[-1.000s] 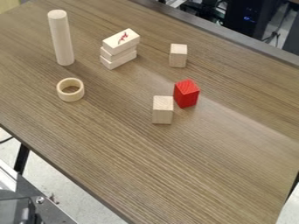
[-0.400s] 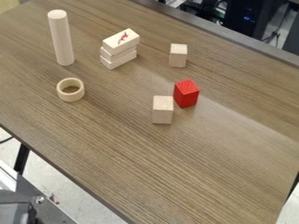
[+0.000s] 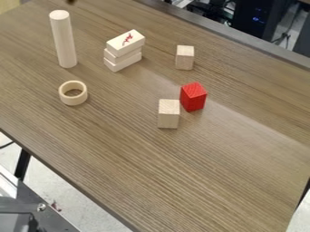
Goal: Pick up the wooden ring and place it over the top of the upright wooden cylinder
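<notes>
A small dark part of my gripper [image 3: 70, 2] shows at the top edge, just above the tall pale cylinder [image 3: 64, 41], which stands upright. Right of the cylinder is a stack of pale flat blocks [image 3: 124, 50], the top one with a red mark. A pale ring [image 3: 73, 93] lies below the cylinder. Near the middle, a red block [image 3: 193, 97] stands close to the upper right of a light wooden block [image 3: 169, 114]. Another light wooden block [image 3: 185, 58] stands farther back, right of the stack.
The brown wooden table [image 3: 176, 176] has its far edge running down to the right. Dark equipment [image 3: 257, 18] stands beyond that edge. A grey metal frame [image 3: 45, 215] is at the lower left, beside the table's near edge.
The small dark part of my gripper has come in at the top edge above the cylinder. The blocks, cylinder and ring have not moved.
</notes>
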Controlling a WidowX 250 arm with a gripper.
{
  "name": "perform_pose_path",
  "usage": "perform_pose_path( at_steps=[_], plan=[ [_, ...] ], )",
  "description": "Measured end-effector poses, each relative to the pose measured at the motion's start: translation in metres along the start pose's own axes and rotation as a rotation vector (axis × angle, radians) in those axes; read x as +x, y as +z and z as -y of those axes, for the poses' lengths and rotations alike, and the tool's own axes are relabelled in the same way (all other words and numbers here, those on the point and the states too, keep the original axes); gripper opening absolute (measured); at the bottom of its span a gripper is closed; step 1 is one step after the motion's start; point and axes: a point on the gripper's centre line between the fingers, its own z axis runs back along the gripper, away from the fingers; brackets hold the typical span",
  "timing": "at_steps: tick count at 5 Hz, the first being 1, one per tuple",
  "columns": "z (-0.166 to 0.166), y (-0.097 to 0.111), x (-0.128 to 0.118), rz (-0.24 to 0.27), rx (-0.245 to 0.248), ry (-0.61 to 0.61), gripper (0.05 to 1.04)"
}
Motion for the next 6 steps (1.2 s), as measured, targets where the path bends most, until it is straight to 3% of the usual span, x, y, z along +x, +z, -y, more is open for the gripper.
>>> perform_pose_path(
  at_steps=[1, 2, 3, 5, 6],
  plan=[
    [0.004, -0.030, -0.016, 0.004, -0.022, 0.017, 1.000],
    [0.003, -0.050, -0.024, 0.016, -0.008, 0.019, 1.000],
    [-0.003, -0.068, -0.027, 0.020, 0.012, 0.050, 1.000],
    [-0.023, -0.093, -0.032, -0.016, 0.105, 0.094, 1.000],
    [-0.023, -0.106, -0.032, -0.028, 0.097, 0.105, 1.000]
  ],
)
